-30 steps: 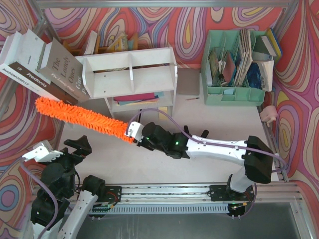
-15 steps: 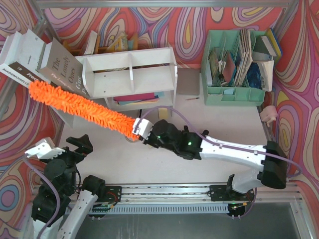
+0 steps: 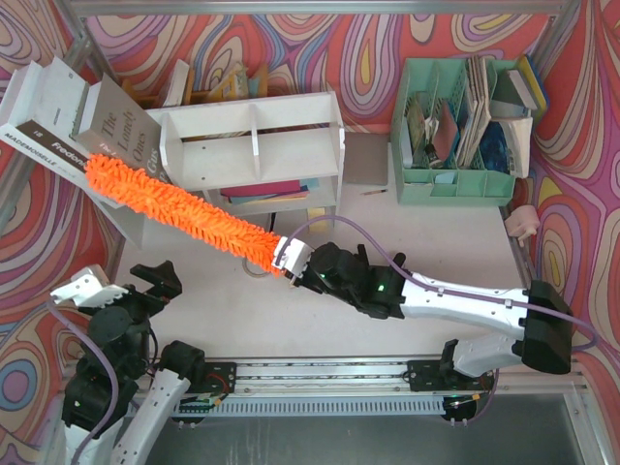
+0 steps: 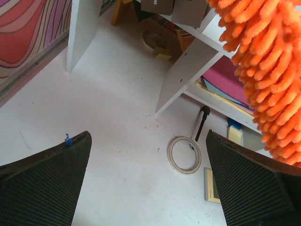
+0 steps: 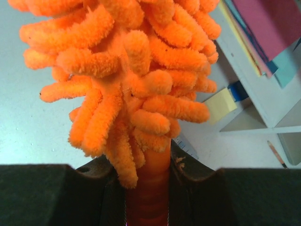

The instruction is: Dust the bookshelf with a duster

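From above, the right arm lies low and stretched out across the worktop (image 3: 223, 310), reaching in toward the front of the bookshelf (image 3: 254, 143). Its claw (image 3: 288, 260) is clamped on the handle end of the duster (image 3: 179, 213). The duster is a bright orange, shaggy rod. Its long axis runs on a slant from just in front of the bookshelf's lower tier up and out past the bookshelf's left end, where the tip lies against the leaning books (image 3: 111, 126). The left arm is folded back, well in front of the bookshelf's left end, with its claw (image 3: 118, 289) spread wide.

In the left wrist view the left claw (image 4: 148, 188) gapes wide and holds nothing. Orange tufts of the duster (image 4: 263, 70) hang before the bookshelf (image 4: 188, 66), and a tape ring (image 4: 184, 154) lies just before its foot.

In the right wrist view the right claw (image 5: 148, 197) pinches the duster's orange stem, and the fluffy head (image 5: 136, 80) points away, left of the bookshelf (image 5: 256, 94).
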